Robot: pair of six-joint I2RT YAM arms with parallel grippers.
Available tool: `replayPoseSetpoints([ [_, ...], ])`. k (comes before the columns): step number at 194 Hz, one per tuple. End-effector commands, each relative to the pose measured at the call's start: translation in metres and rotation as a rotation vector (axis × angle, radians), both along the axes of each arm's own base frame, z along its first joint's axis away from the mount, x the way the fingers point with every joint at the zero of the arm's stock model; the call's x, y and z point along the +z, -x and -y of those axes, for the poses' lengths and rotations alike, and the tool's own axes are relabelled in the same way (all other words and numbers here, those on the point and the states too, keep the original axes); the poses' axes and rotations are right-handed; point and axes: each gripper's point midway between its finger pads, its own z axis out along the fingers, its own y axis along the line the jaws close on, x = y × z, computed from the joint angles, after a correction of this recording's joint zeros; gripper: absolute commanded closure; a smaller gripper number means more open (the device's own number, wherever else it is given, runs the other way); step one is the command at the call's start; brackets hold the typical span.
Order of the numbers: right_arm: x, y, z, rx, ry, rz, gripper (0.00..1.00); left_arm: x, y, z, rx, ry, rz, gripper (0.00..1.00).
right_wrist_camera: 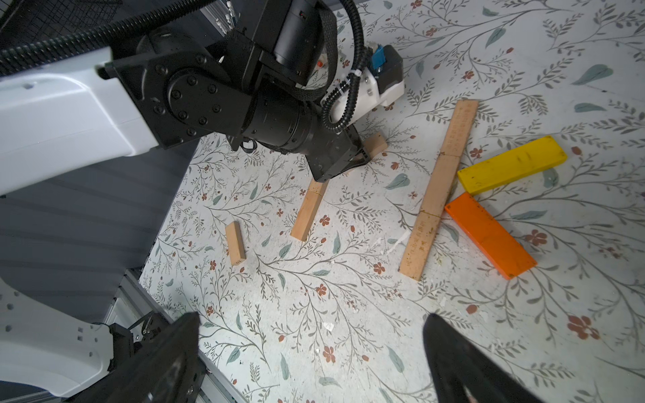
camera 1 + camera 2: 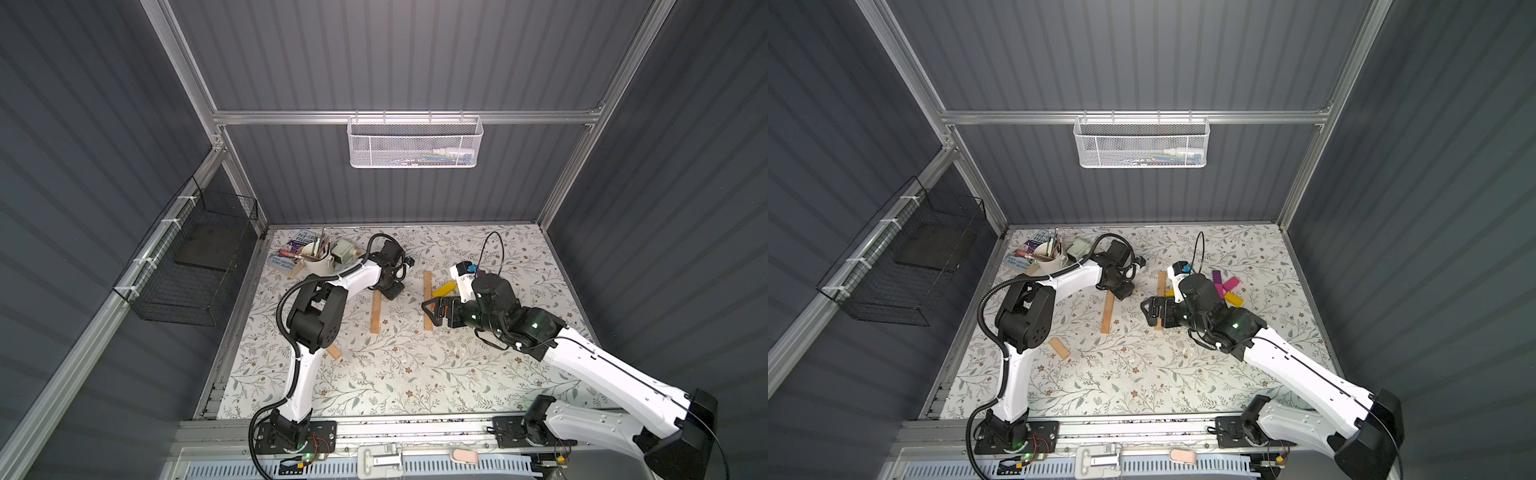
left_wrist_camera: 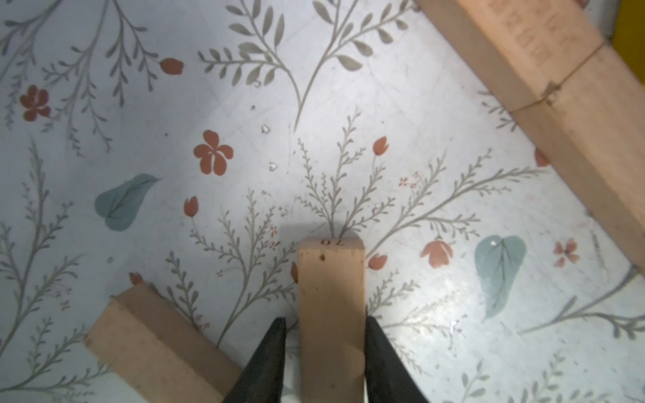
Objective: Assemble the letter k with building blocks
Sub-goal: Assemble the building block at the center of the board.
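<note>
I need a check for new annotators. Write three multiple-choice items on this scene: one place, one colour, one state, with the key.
1. Where is the yellow block? A. flat on the table beside the row of tan blocks B. stacked on that row C. held in the air
2. What colour is the block inside the left hand? A. orange B. purple C. tan
3. How is the right hand? A. shut on the yellow block B. open, empty C. shut tight
Key: 1 A, it lies by the row; 2 C, bare wood shows; 3 B, fingers wide apart, nothing between.
</note>
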Motion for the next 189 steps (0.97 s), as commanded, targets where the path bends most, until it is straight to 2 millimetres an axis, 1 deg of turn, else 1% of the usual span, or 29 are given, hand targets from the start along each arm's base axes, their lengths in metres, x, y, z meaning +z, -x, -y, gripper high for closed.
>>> replayPoseSetpoints([
  [1, -0.0011, 0.0, -0.0013, 0.001, -0.002, -0.01, 0.01, -0.001, -0.0024, 0.0006, 0.012, -0.014, -0.002, 0.61],
  [189, -0.0013, 0.0008, -0.0027, 0.007, -0.007, -0.014, 0.01, 0.0001, -0.0058, -0.0033, 0.023, -0.03, 0.018, 0.58],
])
